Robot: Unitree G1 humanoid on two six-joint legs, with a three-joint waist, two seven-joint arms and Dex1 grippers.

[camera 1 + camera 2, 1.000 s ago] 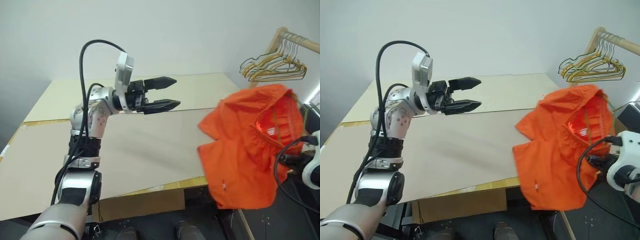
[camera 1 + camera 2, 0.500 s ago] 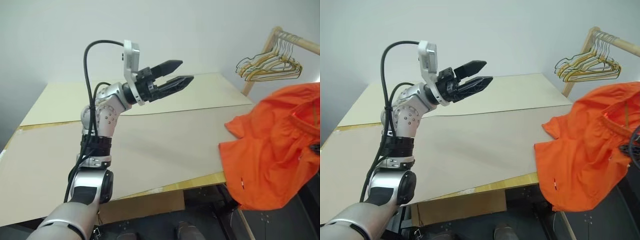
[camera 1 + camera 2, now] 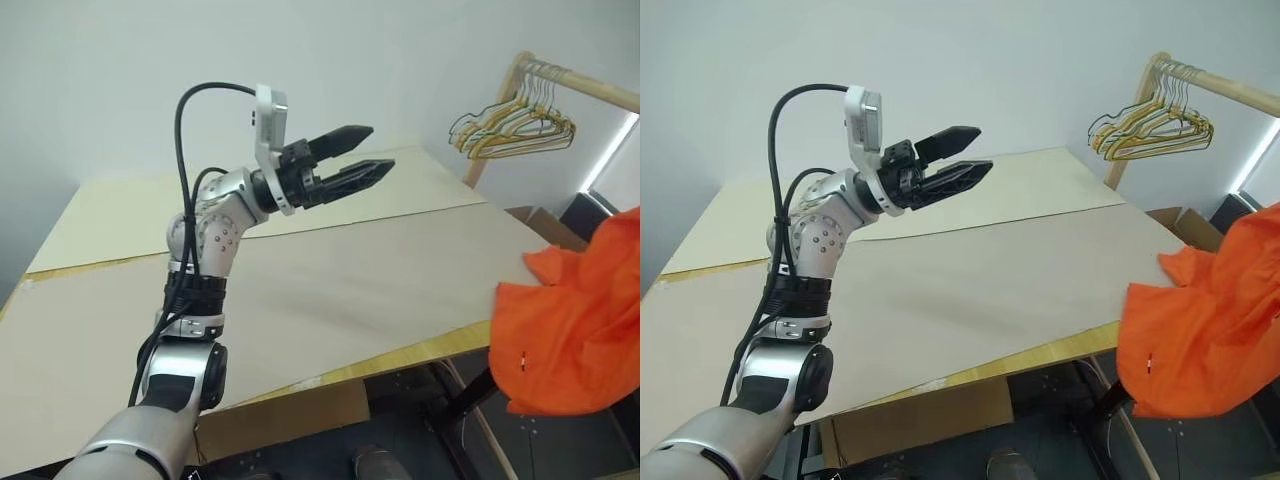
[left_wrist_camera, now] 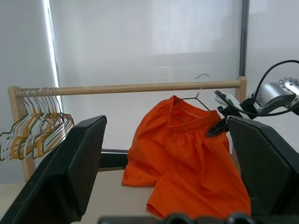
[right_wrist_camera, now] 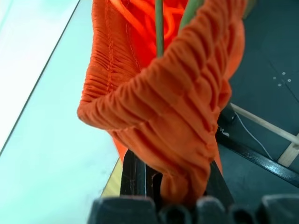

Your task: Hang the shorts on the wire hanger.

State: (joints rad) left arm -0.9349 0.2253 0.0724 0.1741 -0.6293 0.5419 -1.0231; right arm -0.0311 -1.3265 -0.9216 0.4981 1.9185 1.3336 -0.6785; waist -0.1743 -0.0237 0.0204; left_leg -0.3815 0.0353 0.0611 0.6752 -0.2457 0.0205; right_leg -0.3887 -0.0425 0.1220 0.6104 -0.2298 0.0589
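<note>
The orange shorts [image 4: 187, 154] hang in the air past the table's [image 3: 330, 290] right edge, near the wooden rail [image 4: 126, 87]. The right gripper [image 4: 219, 127] pinches their bunched waistband, and a thin wire hanger [image 4: 198, 91] pokes out on top. The left gripper [image 3: 350, 168] is spread wide and empty. The shorts look light, soft and floppy, so the stretchy waistband is the best place to hold.
</note>
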